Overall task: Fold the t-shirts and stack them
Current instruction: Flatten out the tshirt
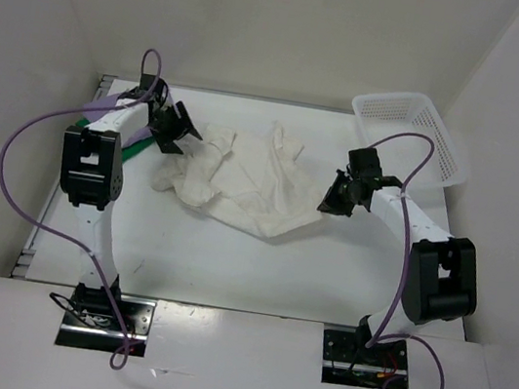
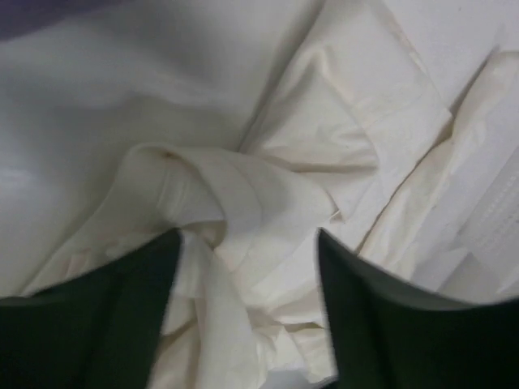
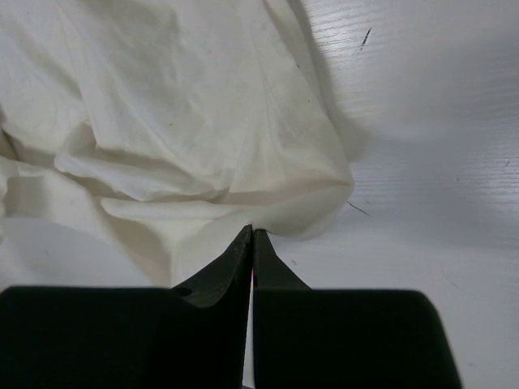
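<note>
White walls box in a white table, and a cream shirt lies crumpled on it between the two grippers.

The left gripper stands well apart at the jaws, partly open. Its two dark fingers straddle a twisted, bunched fold of the cream cloth without pressing on it. More of the shirt spreads out beyond the fingertips in loose creases. Just behind this gripper, under the arm, a strip of a green shirt shows on the table (most of it is hidden).

The right gripper is closed, its fingers pressed flat together with no gap. Their tips meet right at the hem of the cream shirt — whether any cloth is pinched between them cannot be told. The shirt fans out ahead of and to the left of those tips, with bare table to their right.

A white mesh basket sits beyond the right gripper at the table's far corner, apart from the shirt.
</note>
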`<state>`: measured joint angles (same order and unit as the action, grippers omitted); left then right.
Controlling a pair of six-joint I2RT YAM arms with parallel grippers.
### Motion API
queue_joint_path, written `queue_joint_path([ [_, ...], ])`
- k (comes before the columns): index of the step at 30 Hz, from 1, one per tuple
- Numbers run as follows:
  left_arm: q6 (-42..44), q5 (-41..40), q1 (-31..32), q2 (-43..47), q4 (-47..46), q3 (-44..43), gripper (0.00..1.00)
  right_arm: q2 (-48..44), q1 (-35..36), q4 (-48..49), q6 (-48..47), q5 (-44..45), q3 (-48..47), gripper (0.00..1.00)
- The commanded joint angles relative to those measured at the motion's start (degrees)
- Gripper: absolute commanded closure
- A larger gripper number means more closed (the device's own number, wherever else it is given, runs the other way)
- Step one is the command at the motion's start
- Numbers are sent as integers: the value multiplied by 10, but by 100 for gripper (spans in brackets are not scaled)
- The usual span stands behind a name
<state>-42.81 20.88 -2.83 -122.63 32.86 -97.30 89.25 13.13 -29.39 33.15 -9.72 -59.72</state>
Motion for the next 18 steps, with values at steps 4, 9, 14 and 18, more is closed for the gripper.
queue_joint_path([
  [4, 30, -95, 5, 131, -102, 135, 0, -26, -4, 21, 5, 14, -15, 98],
  [9, -11, -103, -16, 282, -150, 307, 29, -47, 1, 16, 5, 14, -5, 98],
  [14, -61, -77, -16, 440, -158, 459, 58, -59, 1, 16, 5, 14, 13, 98],
  [18, -81, -55, -16, 507, -184, 531, 60, -65, 8, 16, 5, 8, 13, 98],
])
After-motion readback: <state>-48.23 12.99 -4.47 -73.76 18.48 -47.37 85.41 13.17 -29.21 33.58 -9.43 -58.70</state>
